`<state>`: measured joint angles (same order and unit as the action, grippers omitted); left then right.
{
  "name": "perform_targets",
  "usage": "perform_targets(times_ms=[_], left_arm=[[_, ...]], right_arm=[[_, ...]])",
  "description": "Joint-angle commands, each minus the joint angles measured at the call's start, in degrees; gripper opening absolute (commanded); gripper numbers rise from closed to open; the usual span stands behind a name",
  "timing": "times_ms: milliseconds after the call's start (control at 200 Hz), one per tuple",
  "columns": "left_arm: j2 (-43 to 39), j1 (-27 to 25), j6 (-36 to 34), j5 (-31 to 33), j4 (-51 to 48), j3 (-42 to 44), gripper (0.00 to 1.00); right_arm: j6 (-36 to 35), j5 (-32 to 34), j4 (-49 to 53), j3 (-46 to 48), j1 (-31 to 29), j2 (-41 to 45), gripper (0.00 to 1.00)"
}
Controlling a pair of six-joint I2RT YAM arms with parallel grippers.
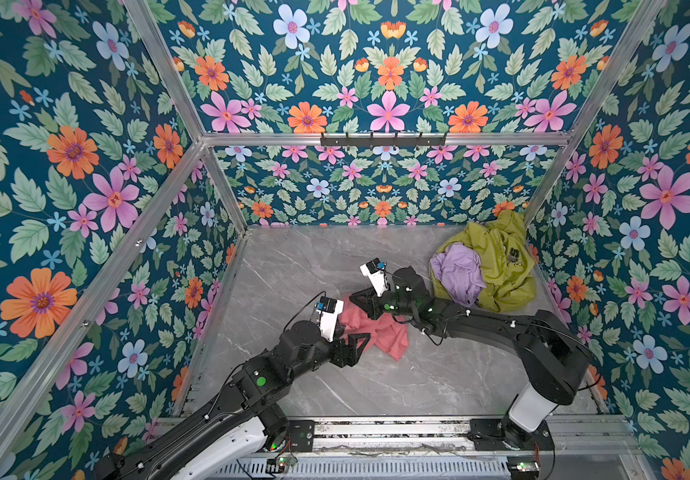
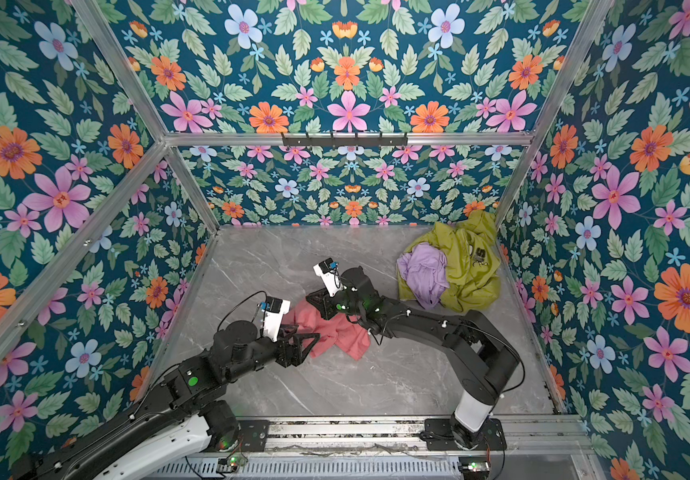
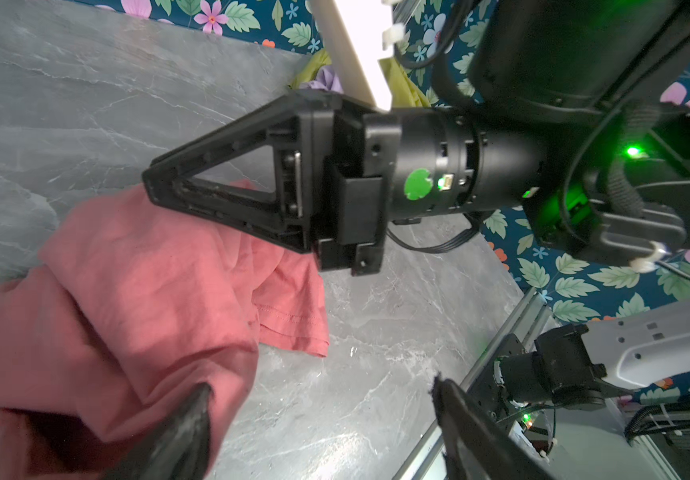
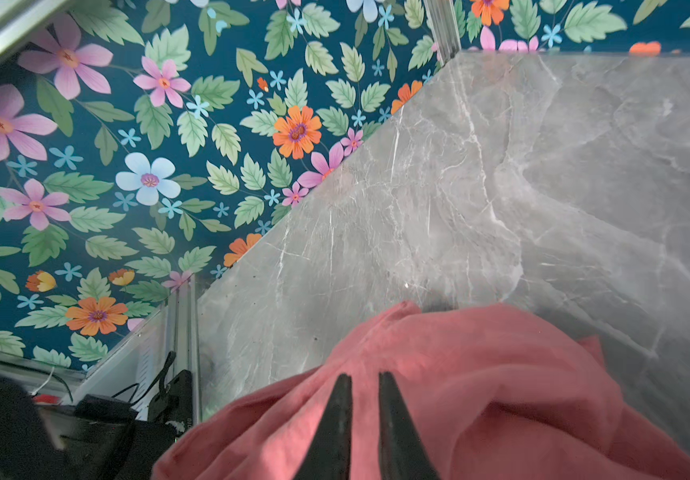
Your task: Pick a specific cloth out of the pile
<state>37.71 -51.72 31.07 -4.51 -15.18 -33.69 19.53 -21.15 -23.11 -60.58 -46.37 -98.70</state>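
The salmon-pink cloth (image 1: 383, 332) (image 2: 345, 334) (image 3: 127, 291) (image 4: 480, 374) hangs bunched over mid-table, apart from the pile (image 1: 501, 266) (image 2: 470, 266) in the back right corner. My right gripper (image 1: 355, 298) (image 2: 311, 297) (image 3: 150, 178) (image 4: 364, 376) sits at the cloth's far edge, shut on a raised fold of pink fabric. At the cloth's near left edge my left gripper (image 1: 356, 338) (image 2: 305, 334) (image 3: 321, 384) stands open. One of its fingers (image 3: 193, 415) rests against the cloth; only bare table shows between the two.
The pile holds a lilac-purple cloth (image 1: 457, 270) (image 2: 424, 270) on a large olive-green garment with a dark print. Floral walls close in the grey marble table (image 1: 293, 266) on three sides. A hook rack (image 1: 383, 139) hangs on the back rail. Metal rails (image 1: 376, 432) run along the front.
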Motion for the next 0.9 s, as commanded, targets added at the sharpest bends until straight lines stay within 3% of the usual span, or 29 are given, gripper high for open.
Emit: perform_targets(times_ms=[0,175,525,895], left_arm=[[0.1,0.0,-0.2,-0.8,0.4,0.3,0.84],[-0.8,0.0,-0.3,1.5,-0.6,-0.2,0.84],[-1.2,0.1,-0.5,12.6,-4.8,-3.3,0.84],[-1.5,0.2,6.1,12.8,-0.3,3.0,0.84]], right_arm=[[0.6,-2.6,-1.1,-1.0,-0.2,-2.3,0.16],[-0.5,-3.2,-0.3,2.2,-0.2,-4.8,0.16],[-1.2,0.0,-0.4,13.4,0.1,-1.9,0.16],[-0.7,1.9,-2.3,17.5,0.1,-0.3,0.17]])
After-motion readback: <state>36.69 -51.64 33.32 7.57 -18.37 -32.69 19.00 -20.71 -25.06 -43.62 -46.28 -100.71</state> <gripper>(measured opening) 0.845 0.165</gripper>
